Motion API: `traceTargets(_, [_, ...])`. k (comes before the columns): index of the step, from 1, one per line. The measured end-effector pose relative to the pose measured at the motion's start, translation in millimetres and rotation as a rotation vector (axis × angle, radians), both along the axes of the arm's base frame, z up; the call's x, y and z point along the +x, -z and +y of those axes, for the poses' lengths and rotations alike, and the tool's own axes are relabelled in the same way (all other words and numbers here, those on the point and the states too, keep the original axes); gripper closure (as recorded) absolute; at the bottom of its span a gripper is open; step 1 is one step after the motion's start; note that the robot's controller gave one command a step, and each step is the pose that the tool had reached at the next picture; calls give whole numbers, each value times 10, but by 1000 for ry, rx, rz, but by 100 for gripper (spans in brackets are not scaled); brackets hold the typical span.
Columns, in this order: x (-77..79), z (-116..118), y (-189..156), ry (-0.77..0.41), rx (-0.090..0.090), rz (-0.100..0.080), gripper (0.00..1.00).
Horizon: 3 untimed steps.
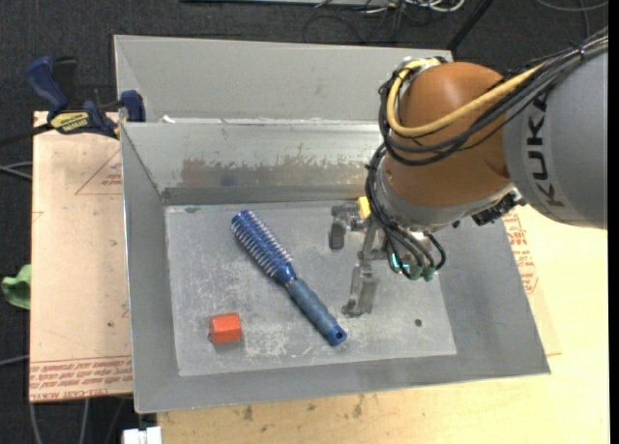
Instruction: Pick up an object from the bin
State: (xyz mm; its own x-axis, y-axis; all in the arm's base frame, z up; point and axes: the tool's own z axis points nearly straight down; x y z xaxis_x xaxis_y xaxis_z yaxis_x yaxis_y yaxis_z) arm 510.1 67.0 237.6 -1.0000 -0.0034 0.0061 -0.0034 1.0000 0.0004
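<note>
Blue brush [280,273] lies in the middle of the bin [145,239], bristles toward 10 o'clock, handle toward 5. A red cube [225,329] sits well apart at 7 o'clock. The gripper [349,260] hangs low at the brush's 3 o'clock, fingers spread wide, nothing in them. I think one finger may bump the handle tip and push it away. The thin round handle could also roll out of a squeeze.

the black letters "kuk" are seen printed down the grey rounded casing of the robot arm [571,142]; the word's end is cut off by the edge. nothing else can be read.
</note>
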Motion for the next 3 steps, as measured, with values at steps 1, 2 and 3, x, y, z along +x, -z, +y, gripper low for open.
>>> traceTargets(1, [86,32,1684,-129,2,-13,0])
traceTargets(2, [836,1136,1275,-205,6,-18,0])
traceTargets(3, [819,1082,1292,-197,2,-10,100])
